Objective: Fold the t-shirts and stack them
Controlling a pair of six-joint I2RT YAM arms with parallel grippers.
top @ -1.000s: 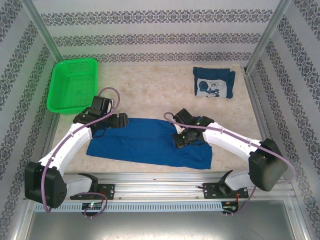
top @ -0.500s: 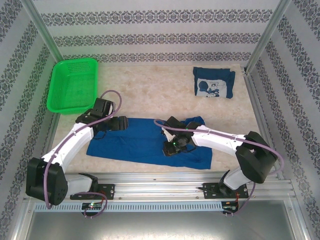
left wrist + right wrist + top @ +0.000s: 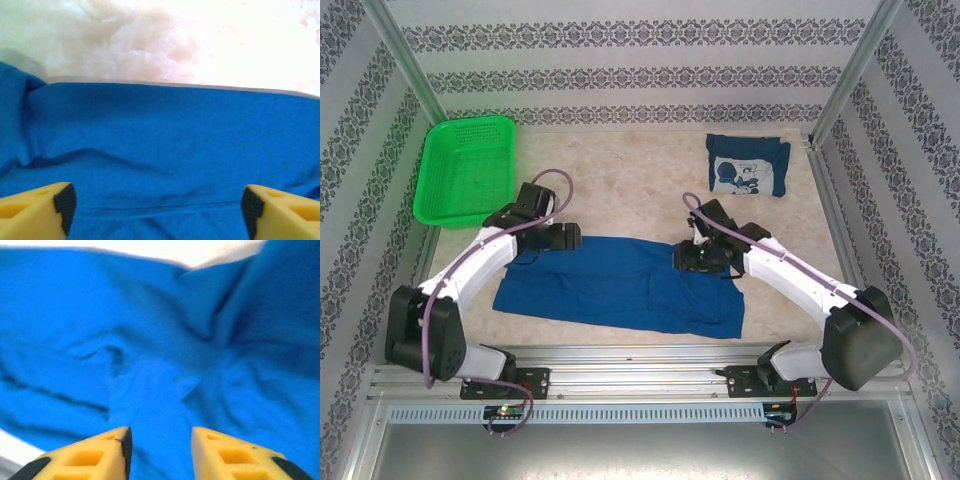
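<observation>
The counter [image 3: 620,170] carries two shirts. The spread t-shirt [image 3: 610,290] lies flat as a wide band along the near edge, plain side up. Its far edge runs straight across the left wrist view [image 3: 165,140], and the cloth is rumpled in the right wrist view [image 3: 150,340].

Step in hand, as judged: a fold of this shirt, with both pincers set at its far edge and no grip taken yet. The next move calls for both to lower, pinch that edge at matching points, and lift together so the cloth does not skew.

The left arm [image 3: 470,275] reaches forward and inward to the shirt's far left corner. The right arm [image 3: 800,285] reaches inward to the far right part.

The green basket [image 3: 468,175] stands at the far left corner, close beside the spread shirt. The folded t-shirt [image 3: 748,166] rests print up at the far right corner and starts the stack.

The left pincer [image 3: 155,202] is released, fingers spread wide above the cloth. The right pincer [image 3: 161,445] is also released, with a narrower gap and cloth visible between.
</observation>
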